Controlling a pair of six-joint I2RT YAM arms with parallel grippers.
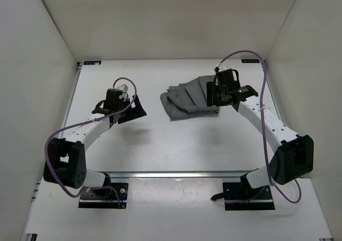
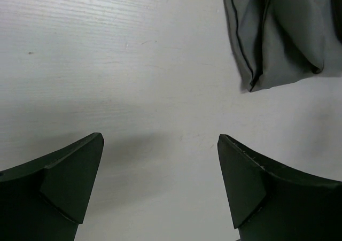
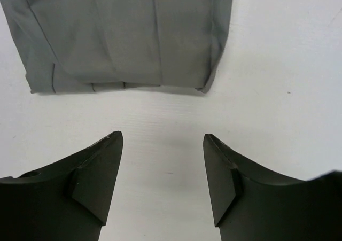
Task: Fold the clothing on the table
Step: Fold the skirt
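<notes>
Left pincer [image 1: 131, 111] wide apart over bare desk [image 1: 160, 145], nothing between its jaws; the left wrist view confirms it, left pincer [image 2: 160, 139] spread with only white desk [image 2: 107, 64] showing in the gap; the clothing [image 2: 278, 32] sits off at the upper right of that view, a hemmed corner of it pointing down, clear of both fingers [image 2: 64, 182].

Over to the other side; the right pincer [image 1: 212, 96] hangs at the right edge of the clothing [image 1: 189, 99], jaws apart as well and gripping nothing; from its own wrist camera the right pincer [image 3: 163, 135] frames a strip of white desk [image 3: 278, 64], and the clothing [image 3: 123, 32] lies just beyond the fingertips, its folded edge running straight across, not touching either finger [image 3: 91, 187].

The clothing itself: a grey bundle, layers doubled over one another, creases and pleats running along it, lying flat on the far right half of the desk; the left pincer is well apart from it, the right pincer right beside it.

A metal rail [image 1: 176, 174] runs along the near edge of the desk; a purple cable [image 1: 264, 118] loops over the right arm.
</notes>
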